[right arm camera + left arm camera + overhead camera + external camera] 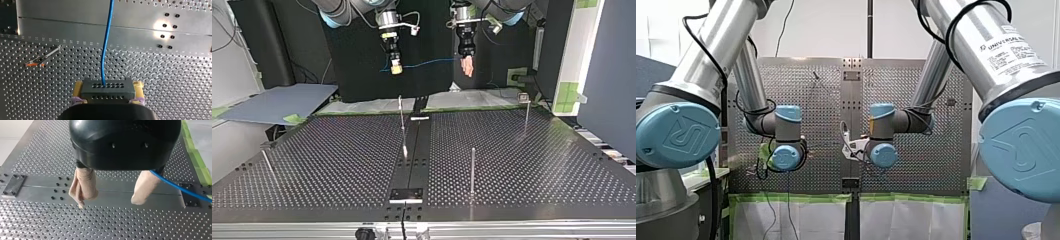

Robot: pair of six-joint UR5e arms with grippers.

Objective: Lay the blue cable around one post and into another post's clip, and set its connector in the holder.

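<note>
Spanning the top view above the posts (472, 170), the blue cable (427, 63) joins my right gripper (396, 69) to my left gripper (467, 67). Left wrist view — fingers (83, 186) apart, cable beside one. Right wrist view — pads (78, 87) clamp the connector (108, 91).

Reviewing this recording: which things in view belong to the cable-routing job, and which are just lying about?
Job: blue cable; connector, clamped in my right pincer; my left pincer, open by the cable; near post; far post.

Lying about: grey sheet beside the table; green tape on the side panel.
</note>
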